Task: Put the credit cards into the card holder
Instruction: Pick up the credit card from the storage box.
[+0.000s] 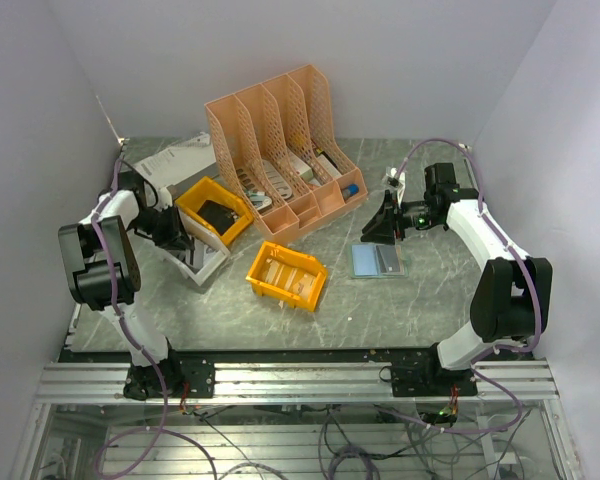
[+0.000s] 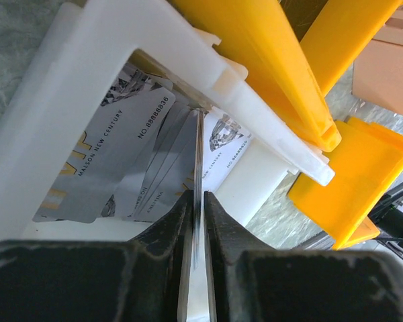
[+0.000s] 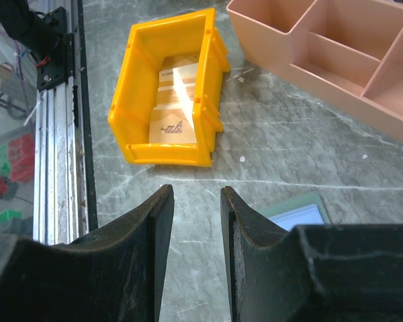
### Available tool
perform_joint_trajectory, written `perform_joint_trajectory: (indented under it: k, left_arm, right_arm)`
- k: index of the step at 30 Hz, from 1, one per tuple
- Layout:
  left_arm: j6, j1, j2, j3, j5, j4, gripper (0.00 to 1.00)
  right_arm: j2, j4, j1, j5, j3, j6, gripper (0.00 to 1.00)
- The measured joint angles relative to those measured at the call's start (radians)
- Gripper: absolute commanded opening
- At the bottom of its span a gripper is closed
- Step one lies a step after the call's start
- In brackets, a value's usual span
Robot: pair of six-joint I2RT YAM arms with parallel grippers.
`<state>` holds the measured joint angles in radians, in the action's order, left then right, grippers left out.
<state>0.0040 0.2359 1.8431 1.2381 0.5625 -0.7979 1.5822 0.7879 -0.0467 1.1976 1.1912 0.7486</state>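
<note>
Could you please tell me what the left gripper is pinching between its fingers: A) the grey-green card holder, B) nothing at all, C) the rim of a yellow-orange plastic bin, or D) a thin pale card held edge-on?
D: in the left wrist view the left gripper is closed on a thin pale card seen edge-on, above the white plastic bin that holds more pale grey cards.

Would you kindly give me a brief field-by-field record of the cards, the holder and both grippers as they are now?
left gripper: shut on a pale credit card, held edge-on inside the white bin
right gripper: open, empty, above the table near the card holder
card holder: open, flat on the table, blue inside up
other cards: pale, lying in the white bin
</note>
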Motion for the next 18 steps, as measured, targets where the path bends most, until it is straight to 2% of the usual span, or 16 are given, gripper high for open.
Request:
perform_joint_trajectory:
  k: [18]
  left_arm:
    - [0.0,0.035,0.0,0.0,0.026,-0.002,0.19]
  right_arm:
    - [0.0,0.001,0.0,0.0,0.0,0.005,0.35]
